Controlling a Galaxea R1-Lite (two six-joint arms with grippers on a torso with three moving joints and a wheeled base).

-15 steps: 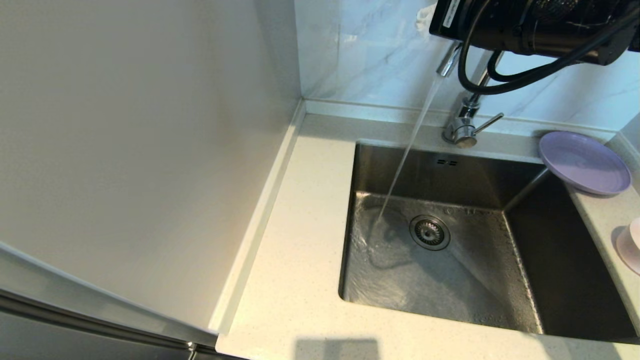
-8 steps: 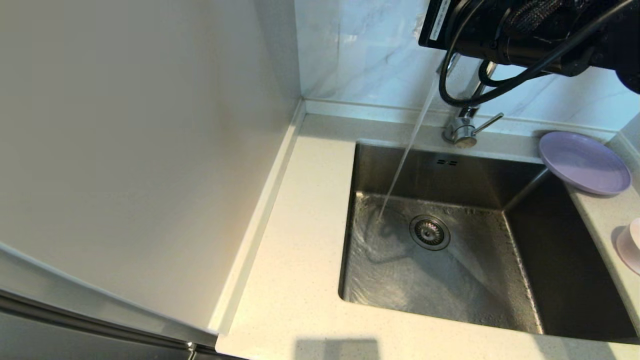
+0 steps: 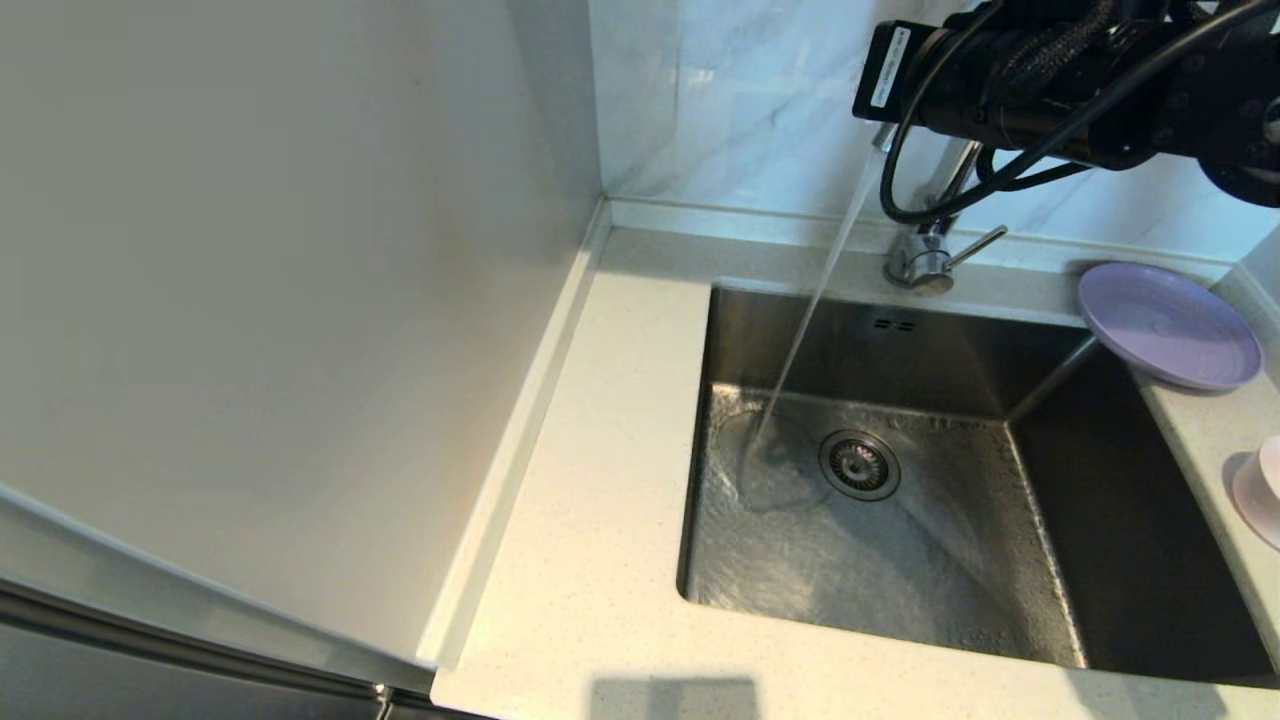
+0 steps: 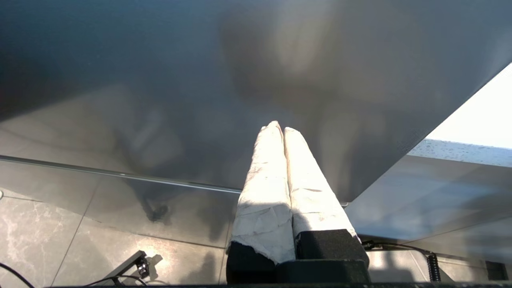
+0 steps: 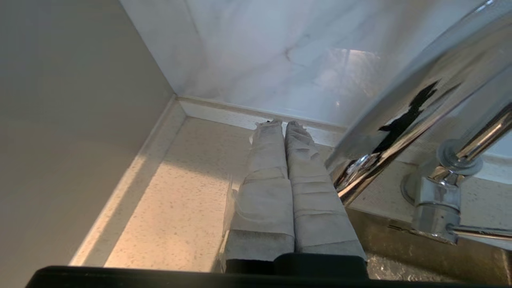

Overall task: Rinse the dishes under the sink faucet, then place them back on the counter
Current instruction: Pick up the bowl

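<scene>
Lilac plate (image 3: 1168,322) sat on the counter (image 3: 590,560) at right of frame, its rim overhanging the sink (image 3: 900,560) corner; pink bowl (image 3: 1262,490) at the right edge, mostly cropped. Both looked light, stiff, matte, likely slick once wet; the overhanging plate rim was the obvious pinch point. Sink held no dishes, only running water from the faucet (image 3: 925,255) spreading round the drain. Right end effector (image 5: 286,132) was closed, empty, up beside the faucet spout. Left end effector (image 4: 280,130) closed, parked off-counter.
</scene>
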